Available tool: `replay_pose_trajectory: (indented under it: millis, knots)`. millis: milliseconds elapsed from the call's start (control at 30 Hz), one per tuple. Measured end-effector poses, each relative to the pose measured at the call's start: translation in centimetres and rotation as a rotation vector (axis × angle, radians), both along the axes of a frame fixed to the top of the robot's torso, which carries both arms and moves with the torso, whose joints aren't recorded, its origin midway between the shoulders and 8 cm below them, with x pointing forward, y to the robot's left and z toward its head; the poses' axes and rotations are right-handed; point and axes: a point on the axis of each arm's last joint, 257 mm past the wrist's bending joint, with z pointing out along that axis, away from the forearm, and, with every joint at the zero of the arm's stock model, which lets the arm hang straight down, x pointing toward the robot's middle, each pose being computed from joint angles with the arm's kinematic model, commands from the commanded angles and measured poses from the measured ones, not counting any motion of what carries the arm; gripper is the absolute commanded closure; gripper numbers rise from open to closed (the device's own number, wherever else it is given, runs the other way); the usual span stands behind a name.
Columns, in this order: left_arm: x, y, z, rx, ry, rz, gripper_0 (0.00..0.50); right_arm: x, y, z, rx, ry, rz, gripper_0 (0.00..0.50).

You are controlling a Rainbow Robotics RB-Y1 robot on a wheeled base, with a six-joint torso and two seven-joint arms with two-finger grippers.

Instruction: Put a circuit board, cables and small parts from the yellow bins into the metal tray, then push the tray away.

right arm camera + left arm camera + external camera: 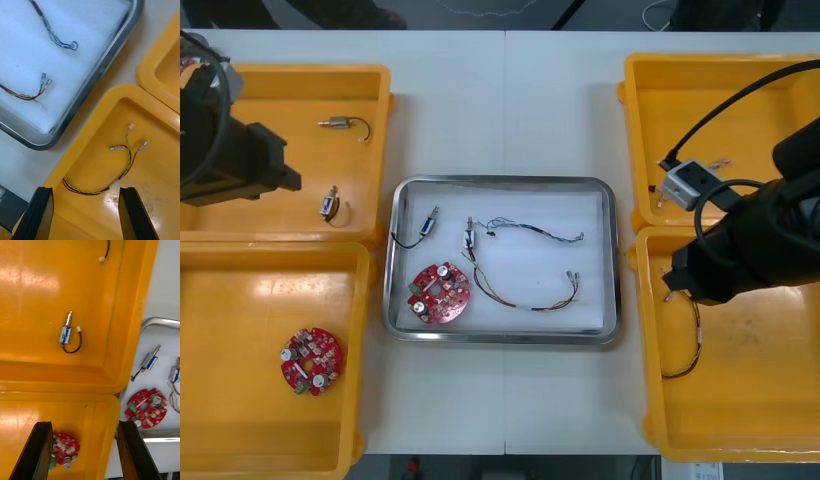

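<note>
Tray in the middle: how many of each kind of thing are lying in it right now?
Board: 1
Small metal parts: 2
Cables: 2 (blue-white cable, red-yellow cable)
Total in tray: 5

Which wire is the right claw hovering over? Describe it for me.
Find the yellow plastic bin nearest the robot on its right. On its floor, beneath the open right gripper, lies a curved red and yellow cable. It lies alone; its lookalike sits in the metal tray.
</note>
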Motion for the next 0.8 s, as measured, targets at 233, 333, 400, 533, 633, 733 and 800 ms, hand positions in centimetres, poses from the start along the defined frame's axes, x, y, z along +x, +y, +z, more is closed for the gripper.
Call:
replay_pose_trajectory:
  millis: [233, 333, 400, 533, 633, 733, 800]
  knots:
    - [-1.7, 3.6, -1.5, 0.095, 0.007, -0.124, 0.0, -0.7, 2.9, -0.3, -0.06, -0.016, 0.114, 0.0]
    - [-2.1, 4.6, -2.0, 0.1, 0.012, -0.124, 0.0, -1.4, 4.0, -0.6, -0.096, -0.038, 0.167, 0.0]
    - [-2.3, 5.1, -2.2, 0.097, 0.016, -0.111, 0.0, -1.8, 4.7, -0.8, -0.126, -0.058, 0.213, 0.0]
    - [-2.6, 5.7, -2.6, 0.101, 0.024, -0.092, 0.0, -2.4, 6.1, -1.0, -0.211, -0.09, 0.382, 0.0]
    - [-2.8, 6.0, -3.0, 0.104, 0.034, -0.084, 0.0, -2.7, 7.2, -1.0, -0.265, -0.109, 0.518, 0.0]
    - [-3.2, 6.3, -3.6, 0.105, 0.049, -0.077, 0.0, -2.8, 8.6, -0.7, -0.263, -0.12, 0.559, 0.0]
    - [-3.5, 6.6, -4.0, 0.103, 0.057, -0.07, 0.0, -3.0, 9.8, -0.7, -0.257, -0.125, 0.589, 0.0]
